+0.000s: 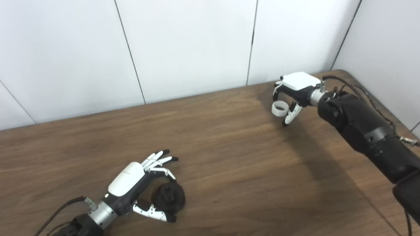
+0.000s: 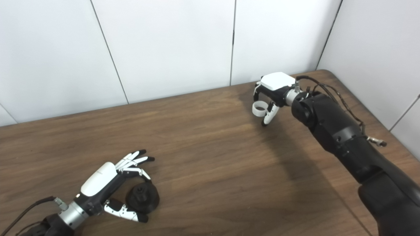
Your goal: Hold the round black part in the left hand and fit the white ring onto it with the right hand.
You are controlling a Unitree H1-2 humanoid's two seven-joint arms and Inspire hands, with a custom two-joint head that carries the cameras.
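A dark brown wood-grain table (image 1: 229, 157) with a rounded far right corner is set against white wall panels (image 1: 183, 46) divided by thin dark seams; the walls meet in a corner behind the table's right end. At the near left of the table, the round black part (image 1: 170, 196) is pinched by the left hand (image 1: 137, 186): one finger is curled over its far side and the thumb is pressed along its near side, while the other fingers are spread straight and apart. The part is held up above the table. Well apart, near the far right corner, the white ring (image 1: 279, 108) is held in the right hand (image 1: 295, 90), gripped between downward-curled fingers and thumb, above the table.
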